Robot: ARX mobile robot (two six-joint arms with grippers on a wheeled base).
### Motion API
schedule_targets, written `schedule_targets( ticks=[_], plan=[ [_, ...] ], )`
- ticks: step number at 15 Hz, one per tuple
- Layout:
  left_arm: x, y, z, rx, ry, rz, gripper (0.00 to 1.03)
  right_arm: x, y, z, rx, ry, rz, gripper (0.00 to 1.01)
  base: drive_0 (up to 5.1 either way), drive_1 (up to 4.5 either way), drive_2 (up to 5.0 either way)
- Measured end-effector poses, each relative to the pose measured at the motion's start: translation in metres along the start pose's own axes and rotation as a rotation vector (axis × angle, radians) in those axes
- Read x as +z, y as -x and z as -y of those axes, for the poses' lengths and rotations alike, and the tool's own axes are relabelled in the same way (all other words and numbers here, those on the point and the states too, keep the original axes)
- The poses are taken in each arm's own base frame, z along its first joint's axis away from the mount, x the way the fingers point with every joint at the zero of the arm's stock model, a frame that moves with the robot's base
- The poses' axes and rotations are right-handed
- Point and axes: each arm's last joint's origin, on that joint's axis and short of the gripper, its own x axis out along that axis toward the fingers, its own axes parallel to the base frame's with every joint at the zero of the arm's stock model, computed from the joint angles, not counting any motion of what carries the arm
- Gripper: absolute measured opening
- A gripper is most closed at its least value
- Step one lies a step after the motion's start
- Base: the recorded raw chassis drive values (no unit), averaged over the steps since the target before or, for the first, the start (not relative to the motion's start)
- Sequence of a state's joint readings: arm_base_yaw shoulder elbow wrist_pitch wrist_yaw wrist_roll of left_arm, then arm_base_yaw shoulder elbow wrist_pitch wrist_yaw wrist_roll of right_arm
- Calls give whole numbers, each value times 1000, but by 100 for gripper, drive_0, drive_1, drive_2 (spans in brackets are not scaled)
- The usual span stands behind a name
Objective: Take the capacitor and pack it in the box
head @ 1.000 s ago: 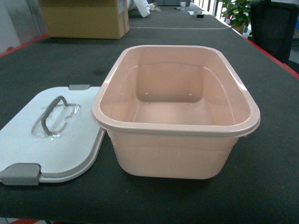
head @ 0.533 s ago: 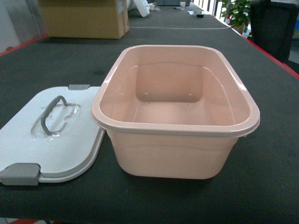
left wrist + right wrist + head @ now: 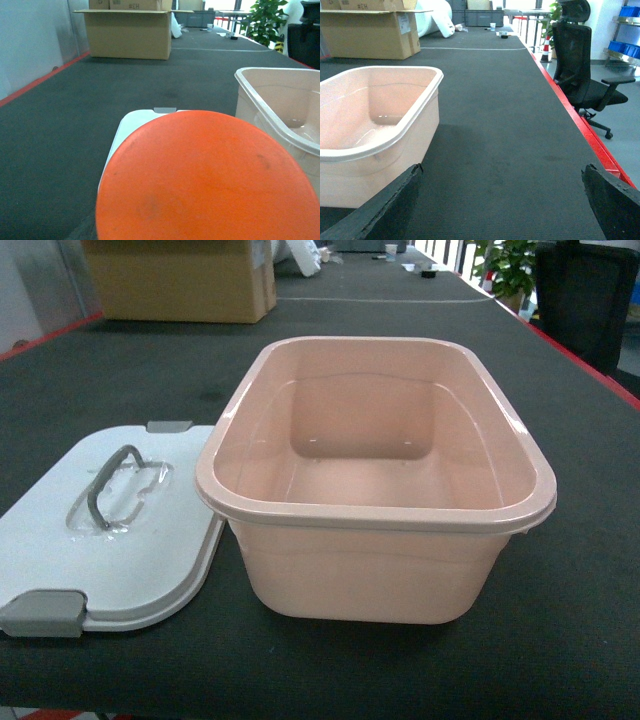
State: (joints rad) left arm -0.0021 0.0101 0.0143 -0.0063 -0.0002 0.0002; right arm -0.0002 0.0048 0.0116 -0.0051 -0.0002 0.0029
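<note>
Sitting open and empty, the box (image 3: 376, 480) lies just right of its lid (image 3: 110, 530), long axis running away from the robot; the right gripper (image 3: 502, 200) stands wide beside the box's right wall, the left holding the orange capacitor.

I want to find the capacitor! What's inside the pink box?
Nothing shows inside the pink box: just its bare floor and walls. The near wall hides a strip of floor. Its white lid lies beside it. A big orange capacitor fills the left wrist view.
</note>
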Motion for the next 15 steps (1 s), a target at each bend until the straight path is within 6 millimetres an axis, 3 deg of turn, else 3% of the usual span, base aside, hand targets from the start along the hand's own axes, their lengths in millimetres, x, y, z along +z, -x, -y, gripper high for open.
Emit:
schedule_targets(
  ticks=[1, 2, 4, 5, 6, 8, 10, 13, 15],
  plan=[
    [0, 0, 0, 10, -1, 0, 43, 0, 0, 0, 0, 0, 0, 98, 0, 0, 0],
    [4, -5, -3, 139, -11, 20, 43, 0, 0, 0, -2, 0, 0, 98, 0, 0, 0],
    [8, -22, -35, 278, -29, 14, 43, 0, 0, 0, 0, 0, 0, 98, 0, 0, 0],
    [17, -39, -44, 220, -40, 40, 43, 0, 0, 0, 0, 0, 0, 98, 0, 0, 0],
    [31, -63, -38, 99, -57, 85, 43, 0, 0, 0, 0, 0, 0, 98, 0, 0, 0],
    [53, -114, -16, -32, -68, 131, 43, 0, 0, 0, 0, 0, 0, 98, 0, 0, 0],
    [61, -162, 25, -132, -53, 117, 43, 0, 0, 0, 0, 0, 0, 98, 0, 0, 0],
    [64, -203, 103, -273, -31, 106, 43, 0, 0, 0, 0, 0, 0, 98, 0, 0, 0],
    [56, -221, 150, -344, -18, 62, 43, 0, 0, 0, 0, 0, 0, 98, 0, 0, 0]
  ],
)
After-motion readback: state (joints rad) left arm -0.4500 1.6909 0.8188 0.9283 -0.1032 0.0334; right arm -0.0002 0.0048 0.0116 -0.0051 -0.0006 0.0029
